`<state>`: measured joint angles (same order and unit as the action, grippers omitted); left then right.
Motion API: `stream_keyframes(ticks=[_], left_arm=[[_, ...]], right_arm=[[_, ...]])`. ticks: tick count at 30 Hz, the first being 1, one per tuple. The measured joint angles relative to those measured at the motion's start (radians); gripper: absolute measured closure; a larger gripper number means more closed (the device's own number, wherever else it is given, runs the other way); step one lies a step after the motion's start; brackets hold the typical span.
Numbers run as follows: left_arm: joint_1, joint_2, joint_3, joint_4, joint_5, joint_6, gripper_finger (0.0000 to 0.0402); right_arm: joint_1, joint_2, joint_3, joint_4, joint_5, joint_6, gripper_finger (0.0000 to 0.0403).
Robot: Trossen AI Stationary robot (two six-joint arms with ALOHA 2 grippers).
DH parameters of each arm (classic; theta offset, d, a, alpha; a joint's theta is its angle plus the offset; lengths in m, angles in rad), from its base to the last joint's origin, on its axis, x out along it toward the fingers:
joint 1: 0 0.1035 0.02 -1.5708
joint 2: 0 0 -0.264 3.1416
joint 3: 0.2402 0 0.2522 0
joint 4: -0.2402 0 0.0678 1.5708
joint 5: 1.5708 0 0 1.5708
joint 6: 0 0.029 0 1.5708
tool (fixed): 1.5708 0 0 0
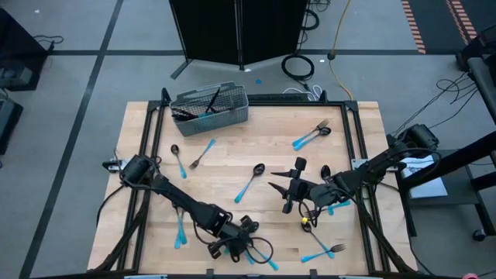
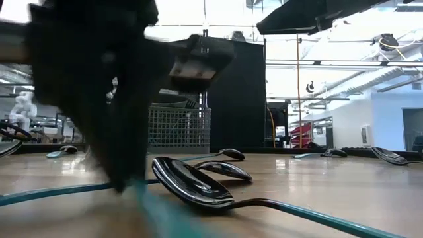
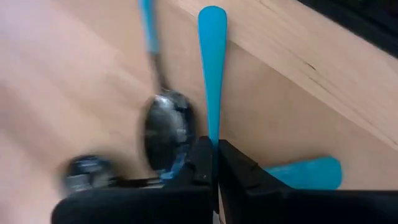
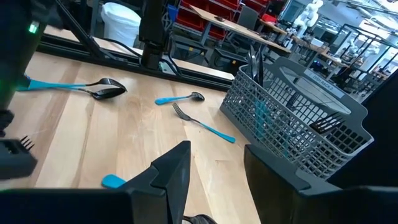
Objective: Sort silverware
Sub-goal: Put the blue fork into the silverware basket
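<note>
Hidden: in the low view a dark blurred arm fills the left half and covers much of the desk (image 2: 370, 192); the blue streak under it is too smeared to name.
Cut off: in the left wrist view, the head of the gripped piece lies behind the fingers, so fork, spoon or knife cannot be told.
Left claw (image 3: 213, 168): down at the desk's near edge, fingers together, clamped on a blue handle (image 3: 212, 68) that sticks straight out between them.
Beside it: a dark spoon (image 3: 166, 127) lies just next to the gripped handle, and another blue handle end (image 3: 308, 173) shows on the other side.
Right claw (image 4: 214, 168): above the right part of the desk, fingers apart, holding nothing, facing the grey mesh basket (image 4: 298, 124).
Basket contents: a few dark pieces stand inside; their kind is hard to make out.
Silverware (image 1: 252, 180): scattered over the desk, some near the basket, some at the right, several by the near edge around the left claw.
</note>
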<state>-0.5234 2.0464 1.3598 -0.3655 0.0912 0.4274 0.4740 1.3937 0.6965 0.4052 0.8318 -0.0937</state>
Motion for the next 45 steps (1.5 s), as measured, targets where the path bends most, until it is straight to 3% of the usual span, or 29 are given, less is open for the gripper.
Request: stream_keyframes(ticks=[6,10,17,23,26,30,37,45], left_arm=[[-0.001,-0.118,0.003,-0.018,-0.057,0.000,0.0401],[0.002,-0.212,0.003,-0.160,-0.161,-0.003,0.0401],[0.078,-0.395,0.004,-0.486,-0.579,0.036,0.0401],[0.268,-0.507,0.005,-0.599,-0.918,0.288,0.0401],[0.401,-0.538,0.005,-0.616,-1.016,0.474,0.0401],[0.593,-0.553,0.005,-0.597,-1.059,0.726,0.0402],[0.882,-0.528,0.005,-0.495,-1.048,0.955,0.0402],[0.993,-0.412,0.005,-0.340,-0.981,1.131,0.0402]], right_arm=[[0.000,0.000,0.000,-0.006,0.001,0.000,0.0259],[-0.001,0.000,0.000,-0.009,0.002,-0.004,0.0259],[-0.001,0.000,0.000,-0.037,0.001,-0.003,0.0259],[-0.001,0.000,0.000,-0.046,0.001,0.006,0.0259],[-0.001,0.000,0.000,-0.058,0.000,0.029,0.0259],[-0.001,0.000,0.000,-0.112,0.000,0.061,0.0259],[-0.001,0.000,0.000,-0.188,0.003,0.090,0.0259],[-0.018,0.000,0.000,-0.195,0.005,0.005,0.0259]])
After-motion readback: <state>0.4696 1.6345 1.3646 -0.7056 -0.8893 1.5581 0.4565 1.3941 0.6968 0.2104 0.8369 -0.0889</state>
